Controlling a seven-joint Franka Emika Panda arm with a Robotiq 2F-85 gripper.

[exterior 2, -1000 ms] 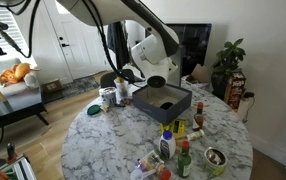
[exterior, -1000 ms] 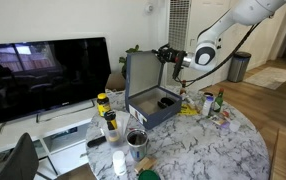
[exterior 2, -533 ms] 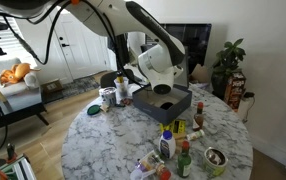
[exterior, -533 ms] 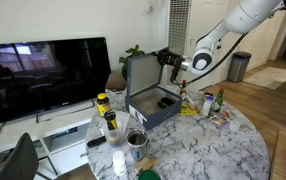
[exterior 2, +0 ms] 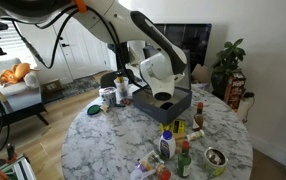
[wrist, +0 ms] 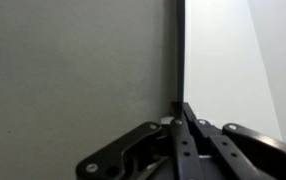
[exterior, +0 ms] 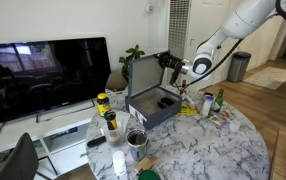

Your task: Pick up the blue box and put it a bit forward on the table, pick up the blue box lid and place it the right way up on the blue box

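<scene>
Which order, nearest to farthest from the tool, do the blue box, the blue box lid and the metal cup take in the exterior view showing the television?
1. blue box lid: upright, gripped by the tool.
2. blue box: on the table, below the lid.
3. metal cup: near the table's front edge, toward the camera.

Matt cardboard lid [exterior: 143, 75], marble-patterned table [exterior: 198, 150].

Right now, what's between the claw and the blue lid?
Nothing: in the wrist view the gripper pinches the rim of the blue box lid directly, with no gap.
</scene>
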